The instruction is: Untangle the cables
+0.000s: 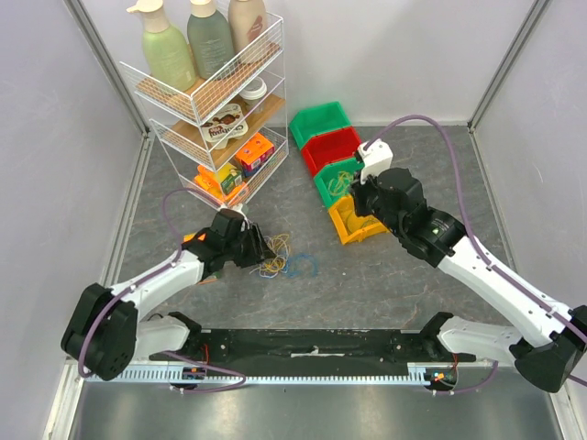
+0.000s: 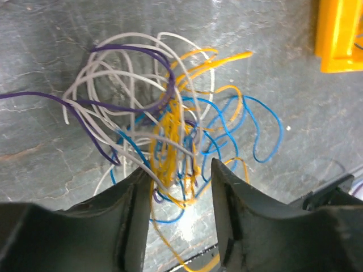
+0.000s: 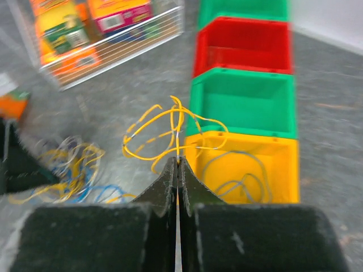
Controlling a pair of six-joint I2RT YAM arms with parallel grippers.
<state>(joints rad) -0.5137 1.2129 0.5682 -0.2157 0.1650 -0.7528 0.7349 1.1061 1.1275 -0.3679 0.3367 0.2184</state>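
Observation:
A tangle of yellow, blue, white and purple cables (image 1: 282, 259) lies on the grey table; in the left wrist view the cable tangle (image 2: 170, 136) fills the middle. My left gripper (image 2: 180, 181) is open, its jaws low over the tangle's near edge with yellow strands between them. It shows in the top view as well (image 1: 259, 246). My right gripper (image 3: 177, 163) is shut on a yellow cable (image 3: 170, 133) and holds it in the air over the near-left corner of the yellow bin (image 3: 249, 170). A grey cable (image 3: 238, 175) lies inside that bin.
A row of bins stands at the back: green (image 1: 319, 122), red (image 1: 332, 147), green (image 1: 332, 179), yellow (image 1: 353, 223). A white wire rack (image 1: 215, 110) with bottles and boxes stands at the back left. An orange box (image 3: 12, 102) lies near the tangle.

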